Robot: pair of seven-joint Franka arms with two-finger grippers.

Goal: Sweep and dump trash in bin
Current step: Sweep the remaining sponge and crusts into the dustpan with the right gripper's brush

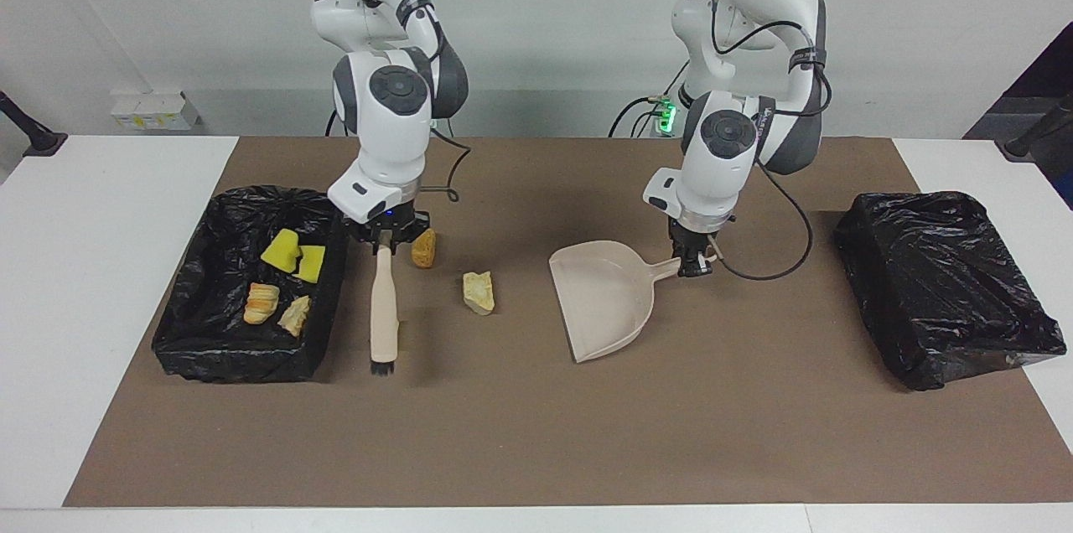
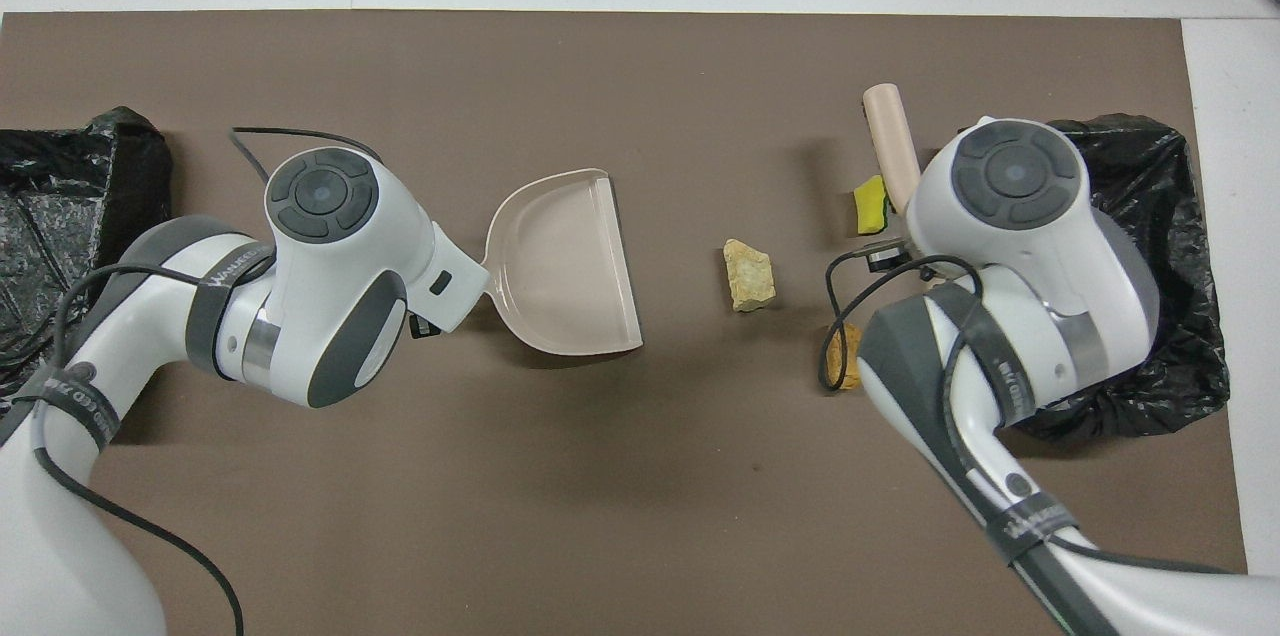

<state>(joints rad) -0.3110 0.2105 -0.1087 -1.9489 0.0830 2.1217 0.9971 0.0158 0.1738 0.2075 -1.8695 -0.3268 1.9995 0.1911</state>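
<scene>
Going across the facing view: open bin [image 1: 189, 349] at the right arm's end of the counter [image 1: 520, 432], with four bits in it already, two yellow sponge bits [image 1: 292, 255] and two bread lumps [image 1: 275, 308]. Right hand [image 1: 384, 241] just beside the bin, clamped on the brush [image 1: 385, 311] handle, bristles up above the counter and pointing away from the robots. Orange lump [image 1: 424, 249] just beside that hand, pale lump [image 1: 479, 293] loose between brush and dustpan [image 1: 605, 302]. Left hand [image 1: 694, 263] pinches the dustpan handle, the pan's open edge low and facing the pale lump. Second bag-covered bin [image 1: 943, 298] at the left arm's end, closed over.

Risks: the orange lump sits tight by the right hand, so a sweep could miss it or knock it away. A fast stroke could roll the pale lump past the pan's open edge. A tilted pan could spill on the carry.

Overhead view only: one more yellow bit [image 2: 871, 204] beside the brush, hidden in the facing view. Facing view only: the bin's contents, which the right arm covers from above.
</scene>
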